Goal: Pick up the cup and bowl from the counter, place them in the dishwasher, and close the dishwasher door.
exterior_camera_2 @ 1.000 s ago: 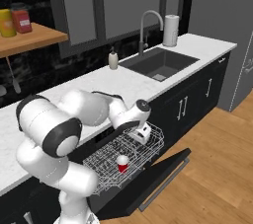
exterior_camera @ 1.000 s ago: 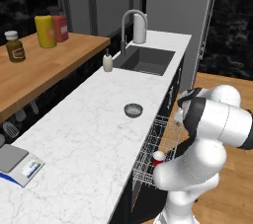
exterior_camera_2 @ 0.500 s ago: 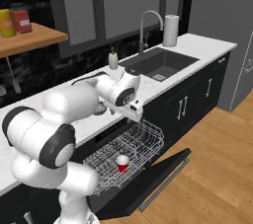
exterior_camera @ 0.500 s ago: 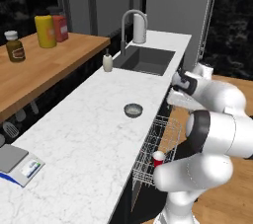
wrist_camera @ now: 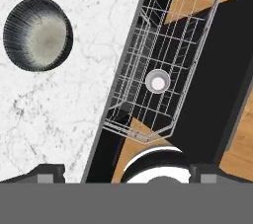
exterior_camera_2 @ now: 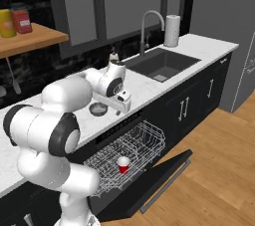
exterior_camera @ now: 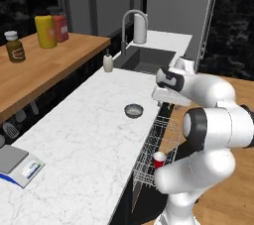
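The cup is being seen upright in the pulled-out white wire rack of the dishwasher; from the right base view the cup is sitting near the rack's front, and in the hand view its white rim is being seen from straight above inside the rack. The dishwasher door is being held fully lowered, with its bar handle toward the wooden floor.

The bowl is being left on the counter, near the front edge and well apart from the sink. In the hand view the bowl is lying at upper left on the marble, clear of the rack.

The gripper is being held above the counter edge, just beside the bowl, pointing down. In the left base view the gripper is plainly being seen. Nothing is being carried between the fingers; finger tips are being seen far apart at the bottom corners, so the jaws are spread wide.

A soap bottle is standing by the faucet.
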You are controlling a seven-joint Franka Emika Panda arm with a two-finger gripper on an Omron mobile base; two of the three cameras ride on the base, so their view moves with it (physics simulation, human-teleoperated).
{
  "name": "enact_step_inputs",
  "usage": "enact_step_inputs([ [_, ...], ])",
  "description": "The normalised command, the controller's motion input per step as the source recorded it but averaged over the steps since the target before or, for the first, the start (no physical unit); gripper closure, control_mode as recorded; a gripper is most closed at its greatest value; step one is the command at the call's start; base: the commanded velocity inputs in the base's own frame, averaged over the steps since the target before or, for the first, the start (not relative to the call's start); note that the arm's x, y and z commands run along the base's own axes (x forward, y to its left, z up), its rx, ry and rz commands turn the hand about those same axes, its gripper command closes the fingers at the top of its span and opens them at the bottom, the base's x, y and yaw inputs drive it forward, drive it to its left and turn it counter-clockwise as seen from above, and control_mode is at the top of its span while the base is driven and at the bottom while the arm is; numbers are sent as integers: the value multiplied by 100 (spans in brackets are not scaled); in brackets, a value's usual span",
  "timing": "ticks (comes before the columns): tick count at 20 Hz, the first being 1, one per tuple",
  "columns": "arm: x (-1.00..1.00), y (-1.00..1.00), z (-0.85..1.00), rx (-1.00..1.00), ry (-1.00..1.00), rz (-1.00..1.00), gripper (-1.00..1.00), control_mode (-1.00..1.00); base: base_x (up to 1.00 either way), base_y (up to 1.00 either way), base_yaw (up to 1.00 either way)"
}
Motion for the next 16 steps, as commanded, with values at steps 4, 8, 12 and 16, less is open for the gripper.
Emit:
enact_step_inputs([
  [4,54,63,-18,0,0,0,-100,-100,0,0,0],
  [8,57,46,-26,-2,-3,0,-100,-100,0,0,0],
  [12,49,3,-29,0,-11,0,-100,-100,0,0,0],
  [16,52,1,-34,0,-6,0,-100,-100,0,0,0],
])
